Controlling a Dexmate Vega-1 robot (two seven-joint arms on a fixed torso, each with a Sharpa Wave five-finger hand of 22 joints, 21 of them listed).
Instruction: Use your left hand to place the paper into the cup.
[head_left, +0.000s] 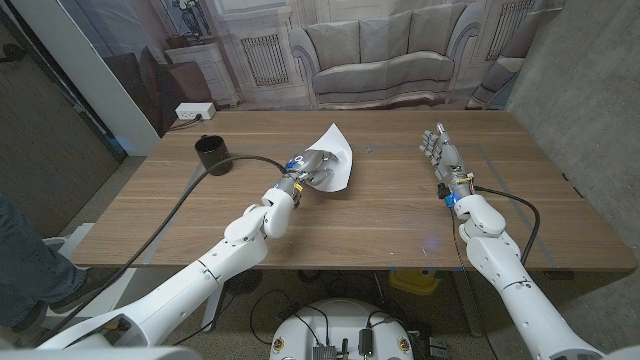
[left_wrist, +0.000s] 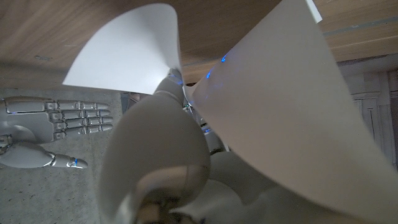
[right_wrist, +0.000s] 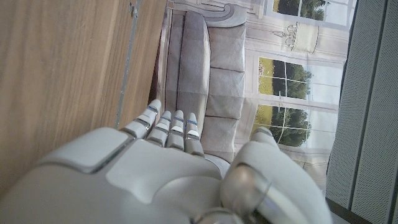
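**Head view: the cup lies to the left of the paper-holding hand**

Farthest left on the wooden table (head_left: 400, 230) stands the black cup (head_left: 211, 154), upright with its mouth facing up, near the far left corner. A dark cable runs past its base toward the left arm.

Moving right, the left hand (head_left: 306, 172) grips the white paper (head_left: 337, 158), which curls up and away from the fingers, with its point toward the far edge. In the left wrist view the sheet (left_wrist: 280, 106) bends into two broad lobes around the hand, so the hold looks secure, though exactly where the fingers pinch is hidden.

The move ahead turns on this: the cup sits well apart from the paper, to the left and slightly farther from the robot, and the left hand is the nearer one by a wide margin. The sheet is also much broader than the cup's mouth, so it would probably have to enter point-first or crumpled.

Farthest right, the right hand (head_left: 441, 154) holds nothing, its fingers straight and side by side, pointing away from the robot.
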